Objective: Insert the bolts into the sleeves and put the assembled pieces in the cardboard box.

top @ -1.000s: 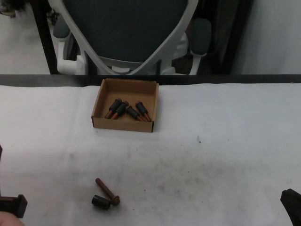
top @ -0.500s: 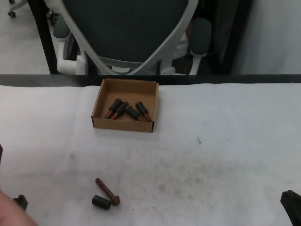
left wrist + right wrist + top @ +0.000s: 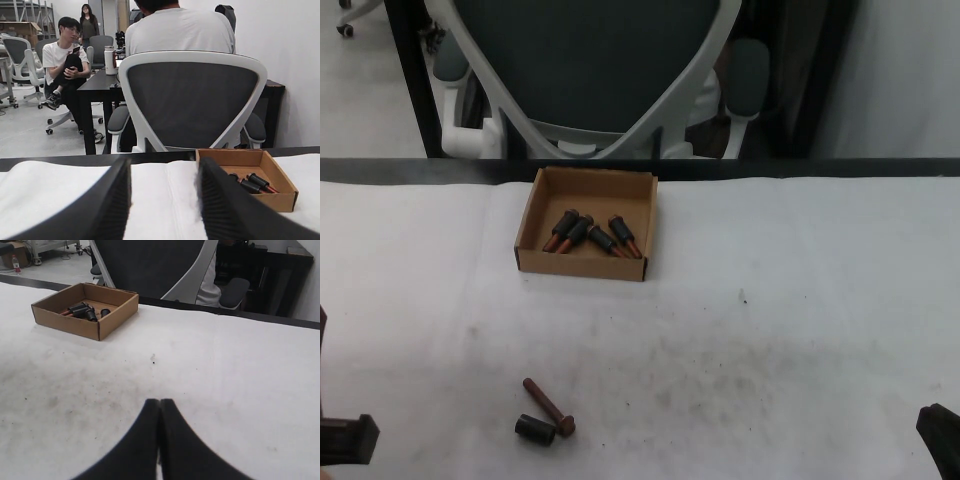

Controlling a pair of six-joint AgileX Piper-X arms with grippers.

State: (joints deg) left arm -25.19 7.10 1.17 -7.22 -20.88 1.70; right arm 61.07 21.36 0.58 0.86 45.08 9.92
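Desk: cardboard box at far side.
Left gripper: fingers apart. Right gripper: fingers together.
Bolt lies loose near the front, sleeve just beside its head.
Both probably rigid, light, roll-prone. Grip the bolt mid-shank.

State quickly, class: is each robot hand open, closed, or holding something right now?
Left hand: open, holding nothing.
Right hand: closed, holding nothing.
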